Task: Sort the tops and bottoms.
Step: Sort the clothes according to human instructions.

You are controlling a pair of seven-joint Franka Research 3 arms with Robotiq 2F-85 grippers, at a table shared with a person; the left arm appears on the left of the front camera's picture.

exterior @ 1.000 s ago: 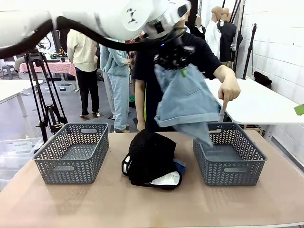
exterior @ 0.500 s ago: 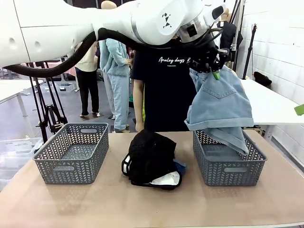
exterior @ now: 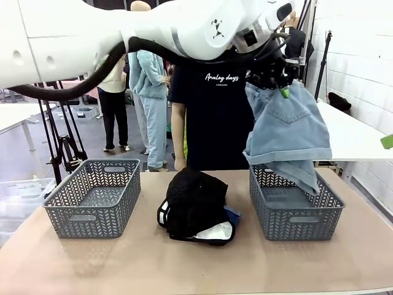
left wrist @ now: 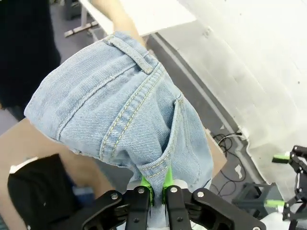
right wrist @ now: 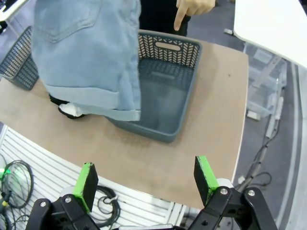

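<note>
Denim shorts (exterior: 287, 132) swung over right basket (exterior: 296, 221), pinched in left fingers (left wrist: 149, 192); right fingers (right wrist: 88, 184) wide, empty.

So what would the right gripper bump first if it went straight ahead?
Likely the right-hand gray basket: the open right gripper aims into it, just beside the hem of the hanging light blue shorts. Depth is unclear, so the shorts could come first.

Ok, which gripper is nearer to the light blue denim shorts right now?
Left. The left gripper is shut on the denim shorts, holding them above the right basket. The right gripper hangs open, well apart from them, out past the table edge.
</note>
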